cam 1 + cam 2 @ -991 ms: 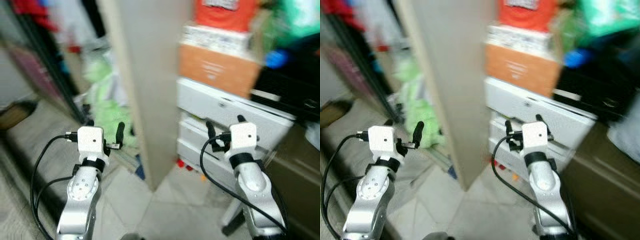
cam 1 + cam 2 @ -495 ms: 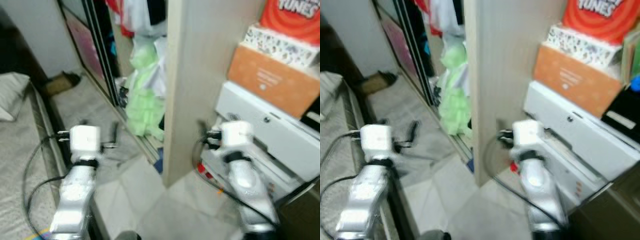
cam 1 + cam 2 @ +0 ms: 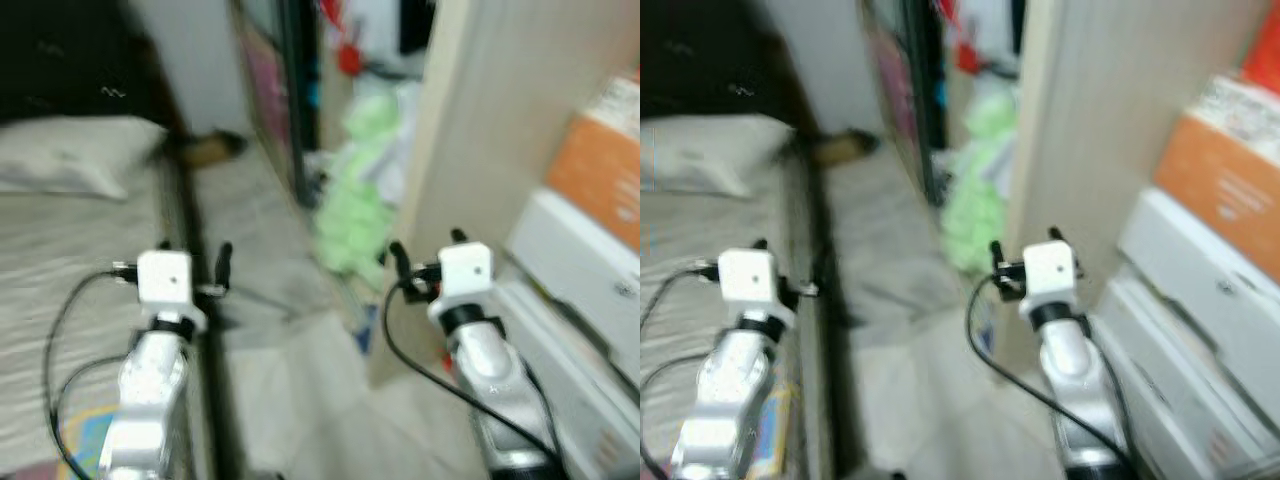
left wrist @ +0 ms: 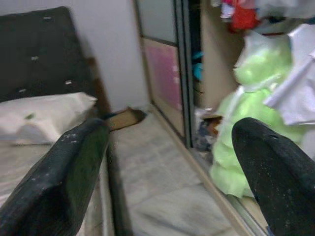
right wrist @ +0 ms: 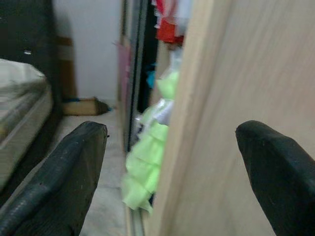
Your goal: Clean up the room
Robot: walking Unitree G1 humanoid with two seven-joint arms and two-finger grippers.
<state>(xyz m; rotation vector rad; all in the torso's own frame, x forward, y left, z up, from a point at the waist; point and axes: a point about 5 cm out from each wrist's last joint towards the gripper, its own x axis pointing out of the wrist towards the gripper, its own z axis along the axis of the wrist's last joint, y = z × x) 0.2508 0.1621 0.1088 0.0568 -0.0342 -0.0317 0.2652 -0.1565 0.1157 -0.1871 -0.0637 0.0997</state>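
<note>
Nearest, 2 silver arms reach forward: the left gripper (image 3: 195, 262) hangs over the edge of the bed (image 3: 60, 300), the right gripper (image 3: 425, 255) sits close to a pale wooden panel (image 3: 500, 110). Both are spread wide and hold nothing. Past them, 1 light-green bundle (image 4: 246, 123) sits inside the open wardrobe at its bottom rail. Farther back lie 1 white pillow (image 3: 70, 160) and 1 dark headboard (image 4: 44, 49).
</note>
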